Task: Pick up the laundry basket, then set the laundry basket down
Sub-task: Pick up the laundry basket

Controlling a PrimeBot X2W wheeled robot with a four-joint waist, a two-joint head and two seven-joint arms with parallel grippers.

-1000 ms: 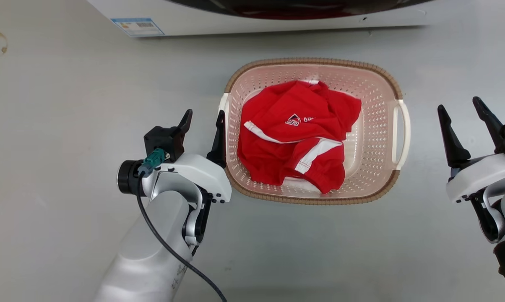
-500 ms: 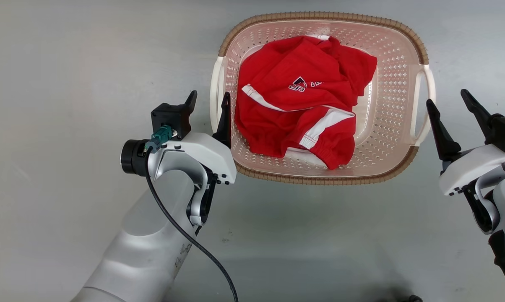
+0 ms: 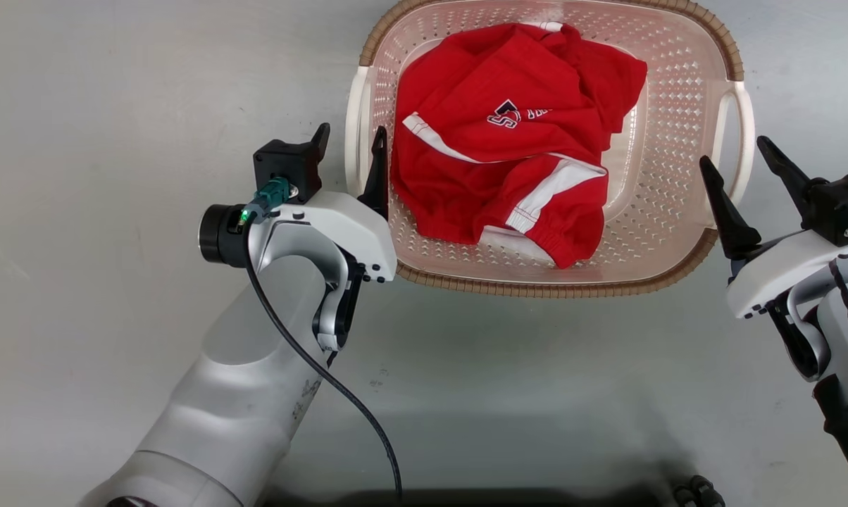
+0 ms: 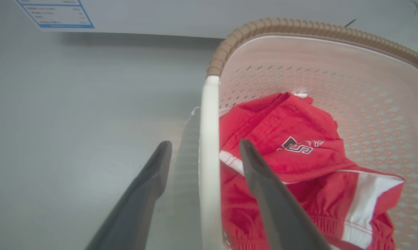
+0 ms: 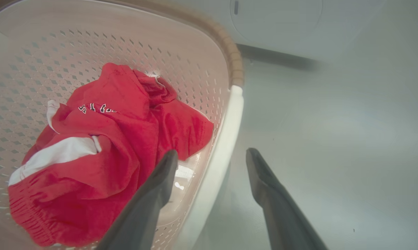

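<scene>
Sitting on the grey floor (image 3: 114,176): the round-cornered pale pink plastic laundry basket (image 3: 537,287) with little holes and a brown woven rim, between the two claws.
Inside the basket: a crumpled red cloth with white stripes (image 3: 508,162).
Left claw (image 3: 351,130): wide open, holding nothing; the basket's white left handle (image 3: 352,105) runs between its two fingers.
Right claw (image 3: 733,150): wide open, holding nothing; the white right handle (image 3: 750,134) runs between its two fingers.
</scene>
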